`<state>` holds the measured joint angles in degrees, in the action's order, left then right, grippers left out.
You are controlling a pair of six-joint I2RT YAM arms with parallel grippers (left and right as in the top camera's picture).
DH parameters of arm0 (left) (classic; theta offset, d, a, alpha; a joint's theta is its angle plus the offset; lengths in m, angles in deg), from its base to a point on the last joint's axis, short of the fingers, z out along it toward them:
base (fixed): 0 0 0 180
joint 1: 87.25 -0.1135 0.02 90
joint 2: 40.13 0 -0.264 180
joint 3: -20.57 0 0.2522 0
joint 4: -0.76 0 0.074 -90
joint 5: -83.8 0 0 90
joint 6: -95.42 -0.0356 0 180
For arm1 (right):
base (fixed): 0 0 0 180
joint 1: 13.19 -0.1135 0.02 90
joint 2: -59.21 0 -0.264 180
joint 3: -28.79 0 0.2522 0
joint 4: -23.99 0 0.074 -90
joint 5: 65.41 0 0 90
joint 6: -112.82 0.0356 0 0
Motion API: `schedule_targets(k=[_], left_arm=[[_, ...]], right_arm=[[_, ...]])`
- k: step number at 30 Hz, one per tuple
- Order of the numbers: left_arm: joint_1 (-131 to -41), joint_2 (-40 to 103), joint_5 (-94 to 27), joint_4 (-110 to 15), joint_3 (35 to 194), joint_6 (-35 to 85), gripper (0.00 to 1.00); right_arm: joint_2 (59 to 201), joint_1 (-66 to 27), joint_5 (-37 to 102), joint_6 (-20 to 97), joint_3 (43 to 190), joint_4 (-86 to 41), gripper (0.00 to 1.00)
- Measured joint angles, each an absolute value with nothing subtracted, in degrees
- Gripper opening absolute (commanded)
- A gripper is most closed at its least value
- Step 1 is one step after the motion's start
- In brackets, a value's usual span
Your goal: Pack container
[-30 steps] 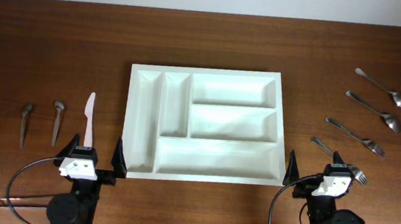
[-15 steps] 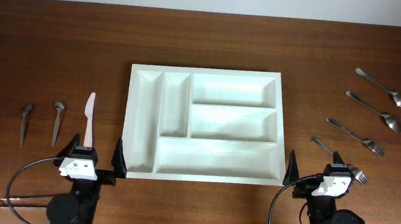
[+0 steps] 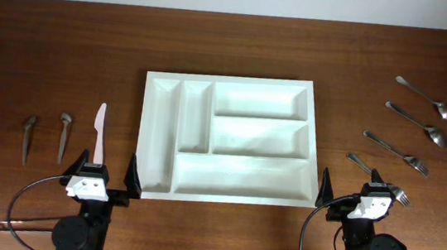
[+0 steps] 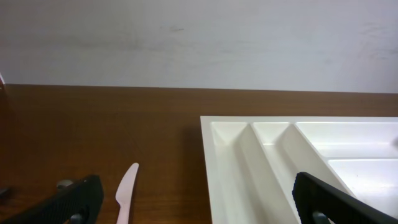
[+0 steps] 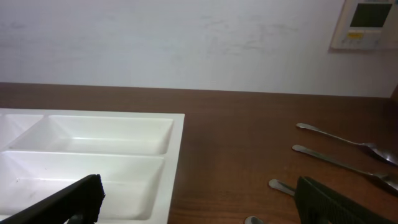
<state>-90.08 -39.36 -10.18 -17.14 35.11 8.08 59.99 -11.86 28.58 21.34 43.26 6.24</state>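
Two short utensils [image 3: 64,133] and a white knife [image 3: 99,133] lie at the left, all unpacked. Lower left, the left gripper [image 3: 106,173] stands wide open and empty. The tray [image 3: 232,81] sits mid-frame, and I see nothing in any compartment. Lower right, the right gripper [image 3: 348,190] is spread wide too. Forks [image 3: 407,160] and spoons [image 3: 439,137] lie at the right, so everything is left to do. There are no labels, and the wall panel [image 5: 367,23] is too small to read.

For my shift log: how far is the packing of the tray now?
Done: nothing, every compartment of the container is empty. In hand: nothing, the left end effector and the right end effector are open. Left: everything, the white knife and two small utensils on one side, two spoons and two forks on the other.
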Motion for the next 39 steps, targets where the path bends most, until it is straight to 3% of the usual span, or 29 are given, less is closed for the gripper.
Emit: schedule_targets(k=[25,33,36,39], left_arm=[[-90.1,-39.4,-10.2,-17.1,35.1,8.1,0.99],[-90.1,-39.4,-10.2,-17.1,35.1,8.1,0.99],[-90.1,-39.4,-10.2,-17.1,35.1,8.1,0.99],[-90.1,-39.4,-10.2,-17.1,35.1,8.1,0.99]], right_arm=[[60.0,-11.8,28.2,21.3,43.3,6.6,0.99],[60.0,-11.8,24.0,24.4,44.7,20.1,0.99],[60.5,-11.9,20.6,25.3,50.0,14.1,0.99],[63.4,-11.8,18.5,25.8,59.0,-0.2,0.99]])
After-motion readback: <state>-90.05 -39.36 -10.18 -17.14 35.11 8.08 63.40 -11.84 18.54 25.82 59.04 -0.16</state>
